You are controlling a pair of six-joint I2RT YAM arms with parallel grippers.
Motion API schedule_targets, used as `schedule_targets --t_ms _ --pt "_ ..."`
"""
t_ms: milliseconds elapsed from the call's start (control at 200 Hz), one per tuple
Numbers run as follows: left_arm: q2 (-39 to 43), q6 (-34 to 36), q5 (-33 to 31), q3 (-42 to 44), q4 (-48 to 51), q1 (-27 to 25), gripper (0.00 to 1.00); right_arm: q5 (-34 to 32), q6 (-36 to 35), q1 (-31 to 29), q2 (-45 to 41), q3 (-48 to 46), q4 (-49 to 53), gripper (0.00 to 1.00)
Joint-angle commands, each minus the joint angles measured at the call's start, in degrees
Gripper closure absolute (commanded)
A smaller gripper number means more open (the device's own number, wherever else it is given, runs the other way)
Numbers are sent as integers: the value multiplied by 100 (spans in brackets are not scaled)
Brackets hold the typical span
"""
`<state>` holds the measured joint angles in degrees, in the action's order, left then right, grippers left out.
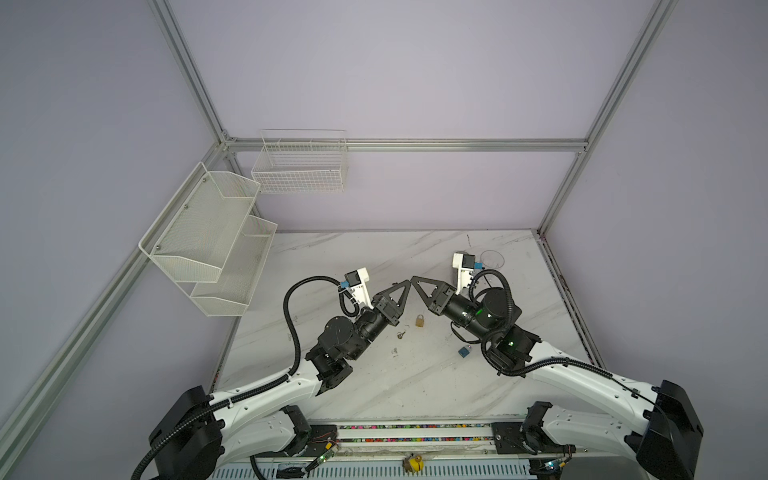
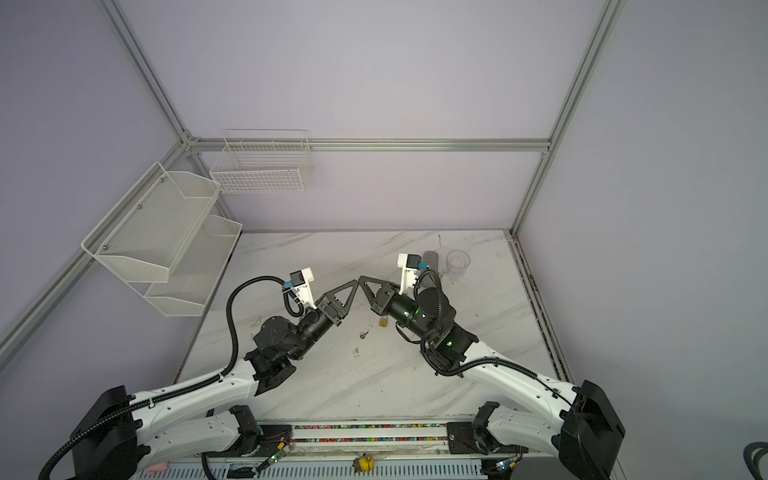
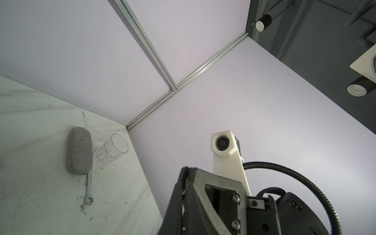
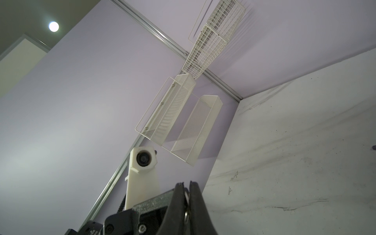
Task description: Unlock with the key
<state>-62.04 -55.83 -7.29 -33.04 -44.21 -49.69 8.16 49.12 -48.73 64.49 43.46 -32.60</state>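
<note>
On the white marble table (image 1: 374, 395) the gold padlock (image 1: 420, 320) lies with what looks like the key (image 1: 400, 335) just beside it, while both your claws hang in the air, tip to tip. Your left claw (image 3: 185, 168) is pressed together and I see nothing in it; your right claw (image 4: 186, 184) shows only a thin crack, so I cannot tell if it pinches anything. If you go down for the key like this, closed tips could just push it away, and the loose padlock could slide when you poke the key in, unless one claw holds it.
</note>
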Motion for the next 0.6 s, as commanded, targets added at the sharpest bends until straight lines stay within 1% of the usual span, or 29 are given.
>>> schedule_targets --t_ms 0,55,120,190,240,295,385,420,520,595 --pt "230 537 68 -433 807 -26 100 -26 -87 -39 -160 -3 39 71" --pt "341 739 99 -501 1188 -15 100 -28 -163 6 -188 71 245 61" --pt "482 946 231 -491 1398 39 100 -26 -224 66 -278 92 391 53" --pt "617 1144 497 -625 1873 191 100 7 -302 153 -384 97 571 44" --pt "678 1304 818 -799 2343 355 100 160 -372 275 -428 144 797 38" --pt "718 1524 1162 -982 2802 531 100 500 -492 450 -416 175 974 36" --pt "725 2128 1656 -1412 3647 709 100 1177 -784 738 -374 251 1400 36" --pt "684 2399 1873 -1601 4038 777 100 1535 -908 872 -383 227 1467 35" --pt "492 3111 2225 -2187 5138 922 100 2646 -1248 1172 -447 121 1469 35" --pt "375 3523 2362 -2447 5595 970 100 3306 -1617 1391 -423 -6 1446 36"
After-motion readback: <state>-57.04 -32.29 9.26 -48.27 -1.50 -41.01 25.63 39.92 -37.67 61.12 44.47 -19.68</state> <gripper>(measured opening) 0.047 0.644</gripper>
